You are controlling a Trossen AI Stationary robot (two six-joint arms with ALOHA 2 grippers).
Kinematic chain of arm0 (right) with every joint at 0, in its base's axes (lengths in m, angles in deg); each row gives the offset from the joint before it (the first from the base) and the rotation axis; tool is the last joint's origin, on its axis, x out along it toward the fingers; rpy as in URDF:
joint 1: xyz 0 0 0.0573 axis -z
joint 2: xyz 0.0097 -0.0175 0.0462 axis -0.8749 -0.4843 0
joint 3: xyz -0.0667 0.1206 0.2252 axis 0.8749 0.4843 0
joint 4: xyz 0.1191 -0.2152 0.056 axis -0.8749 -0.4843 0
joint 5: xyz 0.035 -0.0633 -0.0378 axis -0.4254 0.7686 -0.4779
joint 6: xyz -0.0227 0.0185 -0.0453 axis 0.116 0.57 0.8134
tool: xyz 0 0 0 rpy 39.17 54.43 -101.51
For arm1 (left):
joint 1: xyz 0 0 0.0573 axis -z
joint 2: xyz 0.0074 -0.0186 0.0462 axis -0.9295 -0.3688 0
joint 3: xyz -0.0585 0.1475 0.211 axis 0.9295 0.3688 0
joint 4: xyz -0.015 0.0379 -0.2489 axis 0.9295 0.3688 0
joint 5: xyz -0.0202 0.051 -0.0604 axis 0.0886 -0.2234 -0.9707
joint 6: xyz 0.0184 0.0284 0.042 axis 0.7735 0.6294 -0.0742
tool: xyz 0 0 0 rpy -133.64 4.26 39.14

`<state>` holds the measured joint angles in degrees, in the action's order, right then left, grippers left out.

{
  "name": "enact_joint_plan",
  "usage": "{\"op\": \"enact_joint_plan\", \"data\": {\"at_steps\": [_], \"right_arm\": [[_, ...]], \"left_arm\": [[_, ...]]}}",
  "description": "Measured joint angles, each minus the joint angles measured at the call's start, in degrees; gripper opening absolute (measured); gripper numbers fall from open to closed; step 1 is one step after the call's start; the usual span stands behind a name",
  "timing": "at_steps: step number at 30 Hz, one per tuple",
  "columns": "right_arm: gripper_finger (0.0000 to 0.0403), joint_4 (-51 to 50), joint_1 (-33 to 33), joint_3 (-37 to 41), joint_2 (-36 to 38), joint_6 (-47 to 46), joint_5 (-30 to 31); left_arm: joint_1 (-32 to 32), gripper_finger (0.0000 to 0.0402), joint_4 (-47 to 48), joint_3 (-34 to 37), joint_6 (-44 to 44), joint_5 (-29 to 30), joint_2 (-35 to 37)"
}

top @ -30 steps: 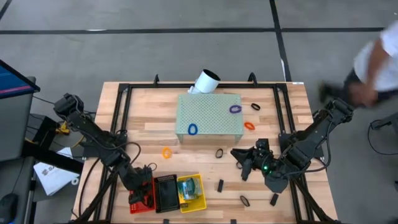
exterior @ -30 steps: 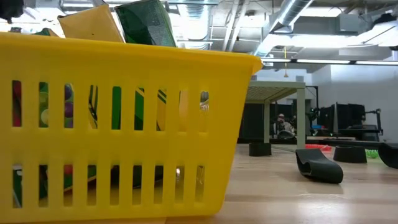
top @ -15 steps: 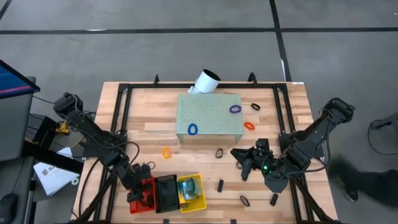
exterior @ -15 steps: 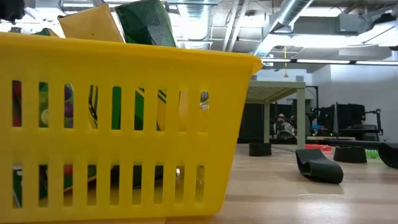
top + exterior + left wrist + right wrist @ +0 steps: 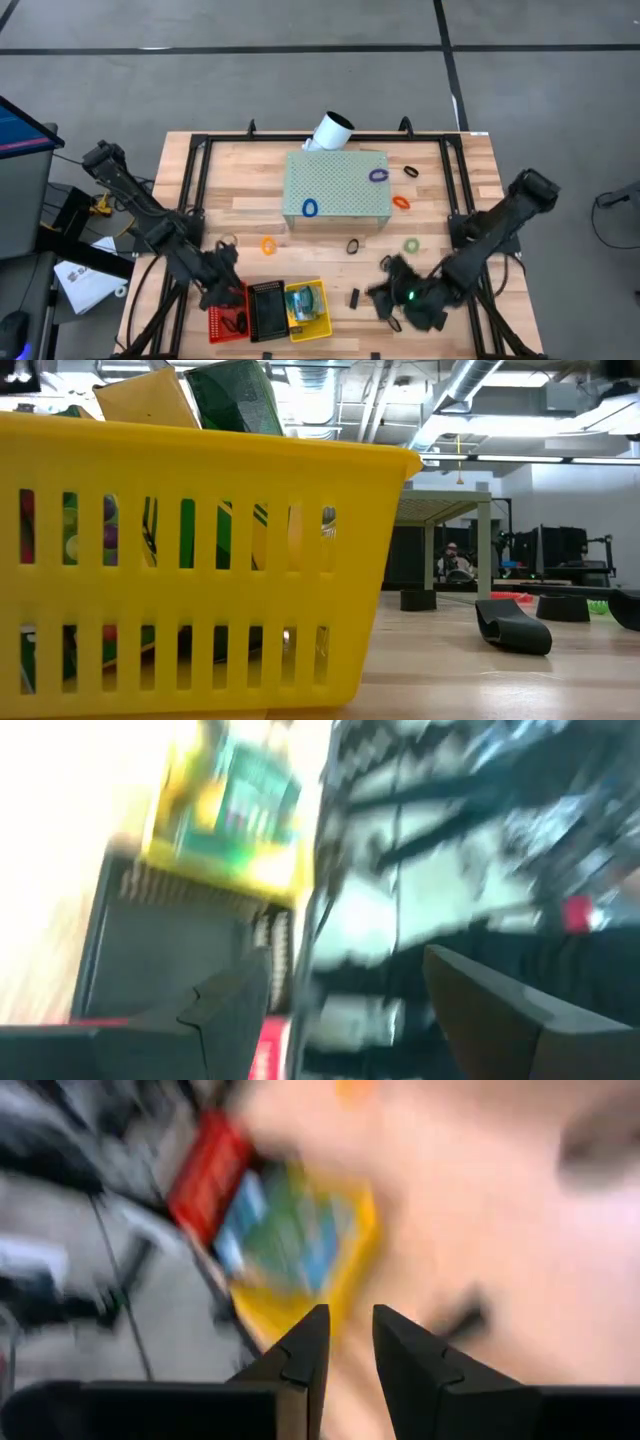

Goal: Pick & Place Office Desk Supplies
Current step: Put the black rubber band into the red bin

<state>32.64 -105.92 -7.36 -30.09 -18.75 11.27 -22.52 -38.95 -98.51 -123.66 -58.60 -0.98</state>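
Observation:
The office desk supplies lie scattered on the wooden table: a blue loop [image 5: 310, 208] on the pale green block, purple [image 5: 378, 175], orange [image 5: 401, 202] and green [image 5: 411, 244] loops, black loops [image 5: 353, 246] and small black clips [image 5: 353, 297]. Crayon boxes [image 5: 305, 303] stand in the yellow basket [image 5: 322, 325] at the near edge. My left gripper [image 5: 216, 281] hovers open over the red basket [image 5: 213, 325], nothing between its fingers [image 5: 235, 1010]. My right gripper [image 5: 380, 299] hangs over the near right of the table beside a black clip. Its fingers [image 5: 308, 1348] stand a narrow gap apart with nothing between them.
A black basket [image 5: 266, 312] stands between the red and yellow ones. The green perforated block [image 5: 337, 187] and a white tube [image 5: 330, 131] fill the far middle. A black frame [image 5: 200, 190] borders the table. In the low view the yellow basket [image 5: 200, 560] fills the left, with a black loop [image 5: 512, 626] beyond it.
My left gripper has risen from the red basket and tipped up toward level. My right gripper has moved toward the table's near edge and sunk, uncovering the green loop. A person beyond the right edge has walked out of view.

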Motion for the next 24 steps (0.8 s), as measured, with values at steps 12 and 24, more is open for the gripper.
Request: {"op": "enact_joint_plan", "data": {"at_steps": [12, 24], "right_arm": [[0.0170, -4.49, -5.29, -7.82, -14.30, -17.51, -15.67], [0.0218, -18.84, -5.68, -9.73, -19.39, -25.01, -23.15]], "left_arm": [[-7.31, 0.0259, -18.45, -0.01, 14.94, 9.73, 6.80], [-12.28, 0.0259, -20.51, -0.02, 18.44, 5.72, 6.73]]}}
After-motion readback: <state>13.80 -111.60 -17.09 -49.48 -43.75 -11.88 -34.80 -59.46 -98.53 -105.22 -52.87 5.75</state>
